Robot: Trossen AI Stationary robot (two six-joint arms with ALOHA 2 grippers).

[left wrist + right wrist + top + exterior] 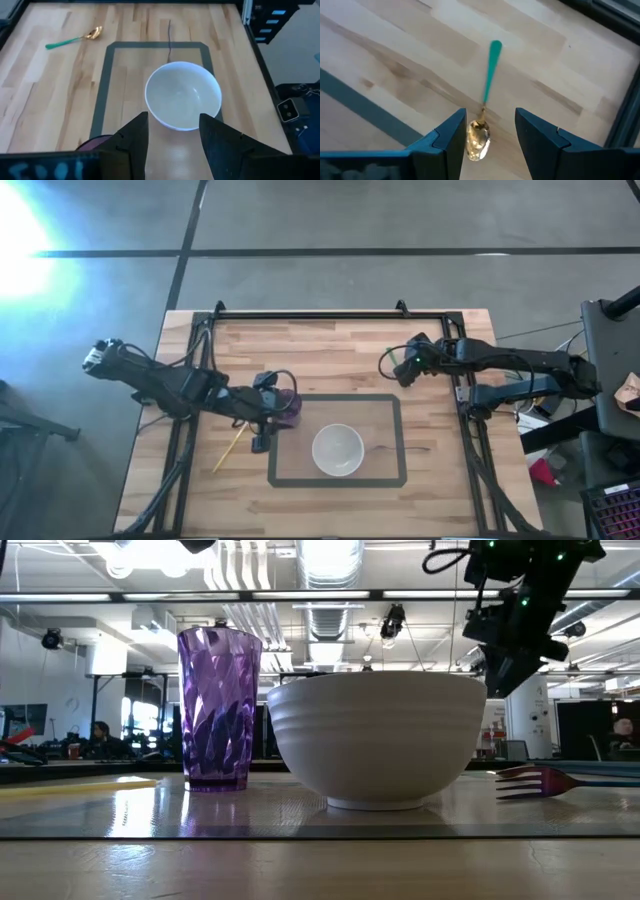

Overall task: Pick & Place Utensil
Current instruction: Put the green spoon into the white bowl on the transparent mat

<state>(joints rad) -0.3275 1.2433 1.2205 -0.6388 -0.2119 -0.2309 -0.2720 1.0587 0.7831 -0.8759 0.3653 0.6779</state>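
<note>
No legible brand or label is visible on any item. The right arm reaches in from the table's right edge, its right gripper (487, 137) poised above the teal-handled gold spoon (485, 100), fingers spread apart, the spoon bowl seen between them, contact not determinable. The spoon lies on bare wood beyond the taped rectangle (398, 430). The left gripper (172, 142) hovers beside the purple tumbler (287, 404), fingers apart and empty, facing the white bowl (338, 450). A purple fork (560, 781) lies on the table near the bowl.
</note>
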